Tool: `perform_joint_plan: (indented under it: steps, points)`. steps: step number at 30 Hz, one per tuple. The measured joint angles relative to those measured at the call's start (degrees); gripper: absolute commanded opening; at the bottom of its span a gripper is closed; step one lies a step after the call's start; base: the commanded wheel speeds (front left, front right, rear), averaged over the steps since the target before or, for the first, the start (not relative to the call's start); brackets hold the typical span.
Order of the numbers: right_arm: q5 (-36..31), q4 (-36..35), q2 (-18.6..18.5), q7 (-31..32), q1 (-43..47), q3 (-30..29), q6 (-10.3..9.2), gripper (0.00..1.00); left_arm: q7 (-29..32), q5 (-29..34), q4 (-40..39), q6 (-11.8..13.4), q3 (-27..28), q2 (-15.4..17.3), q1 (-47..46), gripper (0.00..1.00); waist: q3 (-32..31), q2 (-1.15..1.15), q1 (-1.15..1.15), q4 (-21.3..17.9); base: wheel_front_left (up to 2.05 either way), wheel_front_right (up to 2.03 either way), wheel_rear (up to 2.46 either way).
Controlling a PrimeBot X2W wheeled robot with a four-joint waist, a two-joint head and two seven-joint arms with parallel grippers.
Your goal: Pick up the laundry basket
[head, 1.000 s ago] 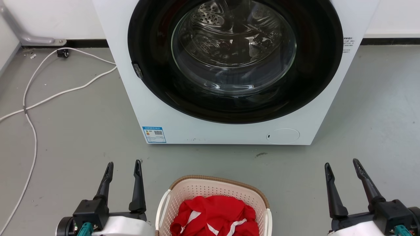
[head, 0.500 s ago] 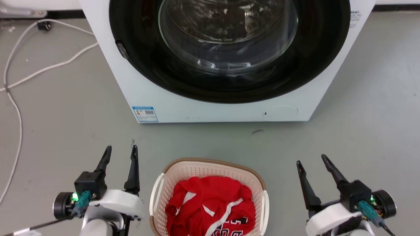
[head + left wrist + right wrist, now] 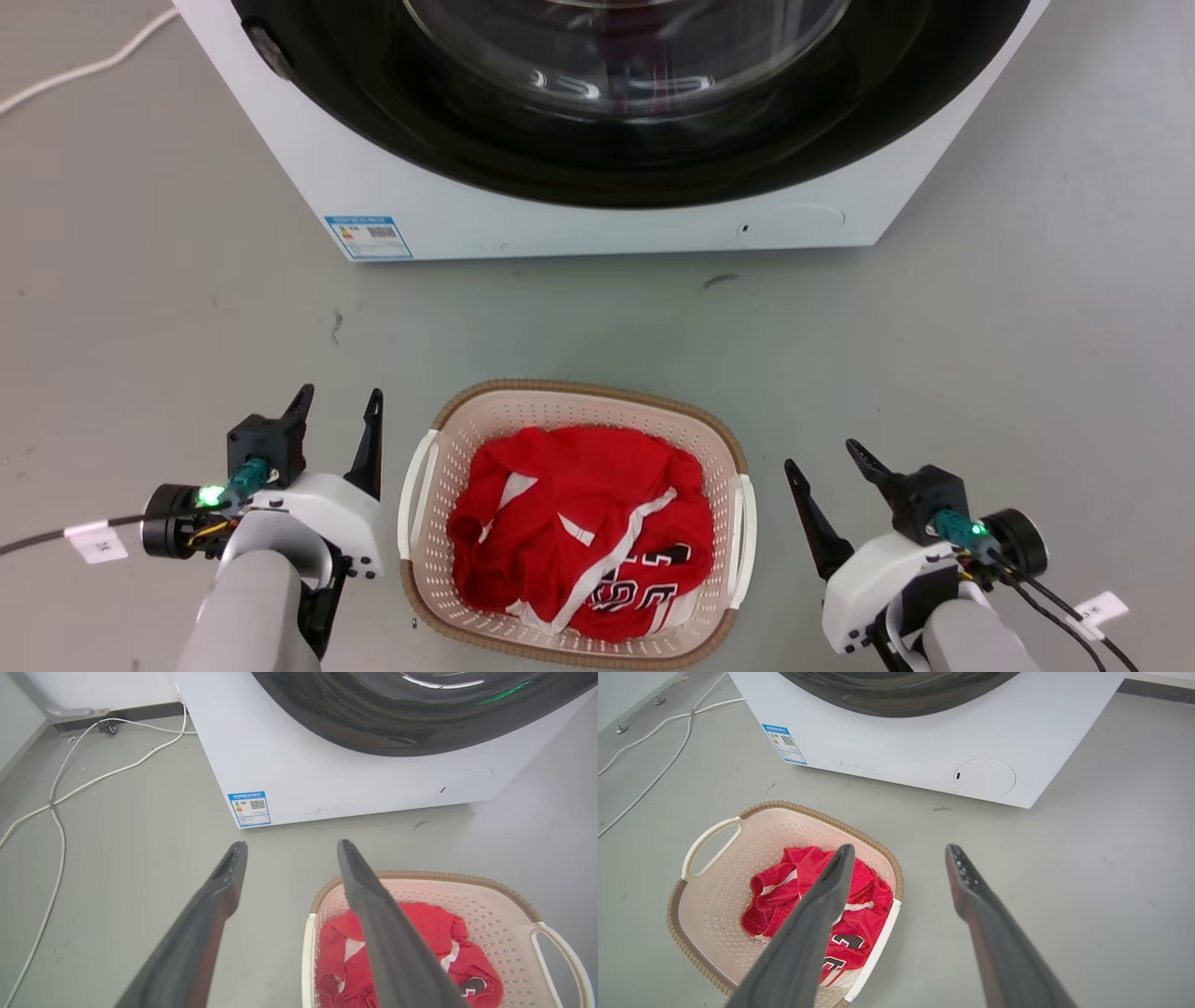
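Note:
The laundry basket [image 3: 485,415] stands on the grey floor in front of the washer, cream-white and perforated with a brown rim and white side handles. A red garment [image 3: 579,527] lies inside it. In the head view my left gripper [image 3: 338,399] hovers open just left of the basket's left handle. On the other side my right gripper [image 3: 824,455] is open, a little right of the right handle. The left wrist view has the basket [image 3: 472,886] at lower right, under the right finger. In the right wrist view the basket [image 3: 738,858] lies lower left, the garment partly under the left finger.
The white front-loading washer [image 3: 579,219] with a dark round door stands just beyond the basket. A white cable [image 3: 60,802] runs over the floor at the far left. Bare grey floor lies on both sides of the basket.
The head view has tilted down, so washer and basket slid up the picture. Both grippers have come lower and closer to the basket's sides, still open.

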Motion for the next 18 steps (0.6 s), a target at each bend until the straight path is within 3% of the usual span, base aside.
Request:
perform_joint_plan:
  steps: [18]
  points:
    - [6.7,17.7,0.0,0.0,-12.9,10.7,0.0,1.0,0.0,-3.4,19.3,-0.1,-10.6,2.2,-12.6,1.0,10.3,0.0,0.0,-0.9,0.0,0.0,0.0]
